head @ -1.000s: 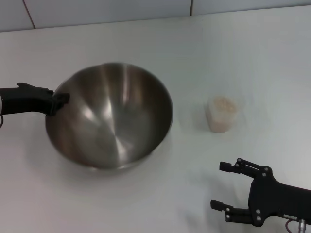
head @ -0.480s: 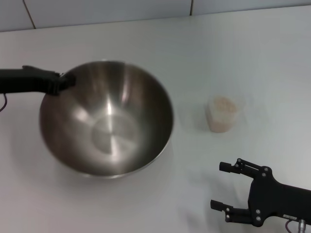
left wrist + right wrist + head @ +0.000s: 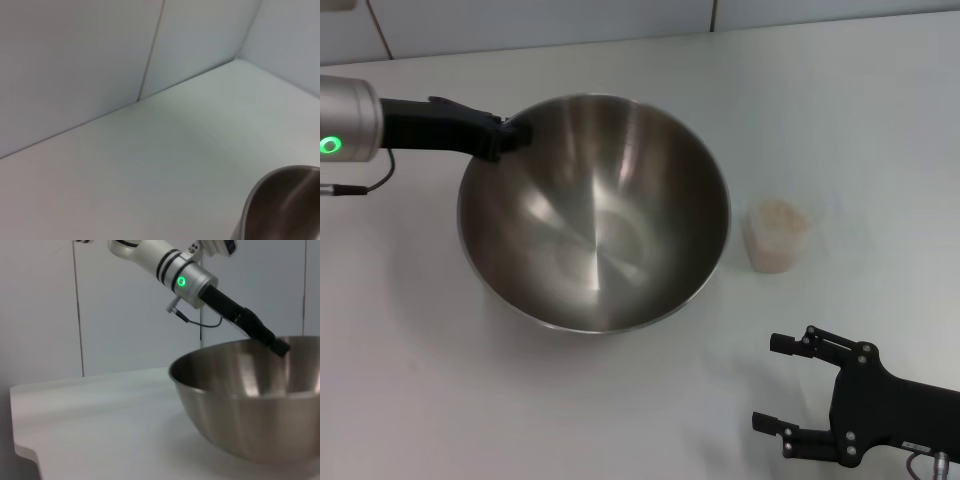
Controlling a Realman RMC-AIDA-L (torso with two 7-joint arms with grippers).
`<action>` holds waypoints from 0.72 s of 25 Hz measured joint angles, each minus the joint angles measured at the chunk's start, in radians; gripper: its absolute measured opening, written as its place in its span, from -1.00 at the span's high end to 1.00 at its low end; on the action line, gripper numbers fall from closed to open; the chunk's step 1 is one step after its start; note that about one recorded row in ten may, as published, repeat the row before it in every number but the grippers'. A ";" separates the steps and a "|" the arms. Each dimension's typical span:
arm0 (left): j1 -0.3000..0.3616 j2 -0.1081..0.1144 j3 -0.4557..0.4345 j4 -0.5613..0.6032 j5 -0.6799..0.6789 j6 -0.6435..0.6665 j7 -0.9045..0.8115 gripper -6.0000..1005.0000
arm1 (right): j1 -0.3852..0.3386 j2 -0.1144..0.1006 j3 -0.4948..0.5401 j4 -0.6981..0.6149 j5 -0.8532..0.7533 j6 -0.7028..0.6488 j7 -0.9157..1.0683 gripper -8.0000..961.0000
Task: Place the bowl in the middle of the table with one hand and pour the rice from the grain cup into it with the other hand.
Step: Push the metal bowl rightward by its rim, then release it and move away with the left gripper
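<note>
So the bowl has slid over toward the grain cup in the last second and now sits just beside it, roughly mid-table, still a bit tilted. The left gripper is clamped on the rim on the side away from the cup. The rice is untouched, and the right gripper hangs open nearer the robot than the cup. Looks like placing's nearly done, pouring next.
</note>
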 joint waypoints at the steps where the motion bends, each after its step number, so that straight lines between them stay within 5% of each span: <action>1: -0.010 -0.001 0.000 -0.016 0.011 -0.014 0.002 0.91 | 0.000 0.000 0.000 0.000 0.000 0.001 0.000 -0.72; 9: -0.033 0.000 0.001 -0.093 0.035 -0.095 0.022 0.91 | 0.002 0.000 -0.003 0.000 0.000 0.005 0.000 -0.72; 18: 0.016 -0.008 0.000 -0.087 0.022 -0.135 0.121 0.87 | 0.006 0.000 -0.004 0.000 0.000 0.005 0.000 -0.72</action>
